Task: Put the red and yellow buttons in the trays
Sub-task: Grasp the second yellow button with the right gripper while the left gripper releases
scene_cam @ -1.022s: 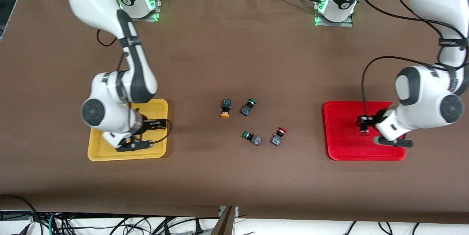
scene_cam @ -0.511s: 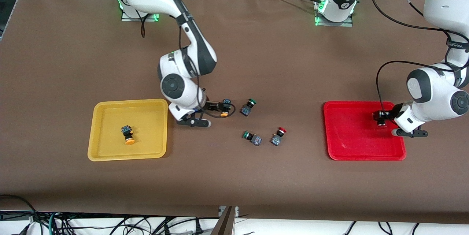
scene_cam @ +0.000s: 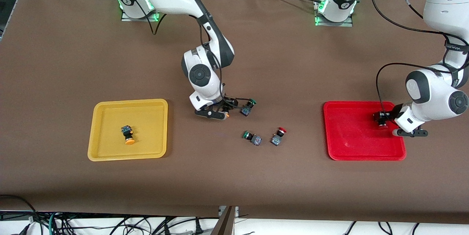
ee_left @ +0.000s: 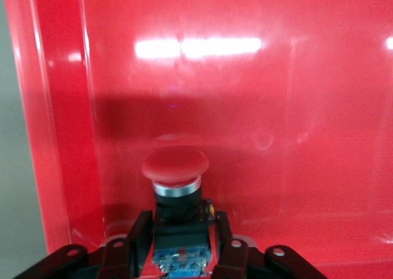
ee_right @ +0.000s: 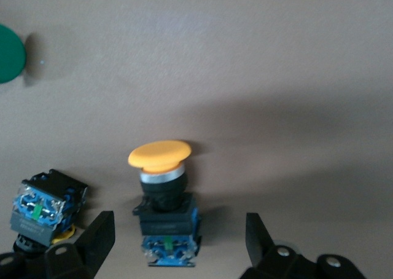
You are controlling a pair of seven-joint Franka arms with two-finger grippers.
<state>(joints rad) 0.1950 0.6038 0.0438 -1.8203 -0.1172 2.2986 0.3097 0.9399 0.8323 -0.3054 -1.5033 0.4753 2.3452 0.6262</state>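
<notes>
Since then, we saw the right gripper (ee_right: 175,242) move over a yellow button (ee_right: 161,196), jaws wide; left gripper (ee_left: 178,245) clamped a red button (ee_left: 176,184) over the red tray (scene_cam: 351,143)

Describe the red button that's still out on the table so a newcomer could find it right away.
Start at the red tray at the left arm's end of the table, then look toward the table's middle, where loose switches lie. The red button is the one nearest that tray, beside a green-capped switch. It alone among them has a red cap.
</notes>
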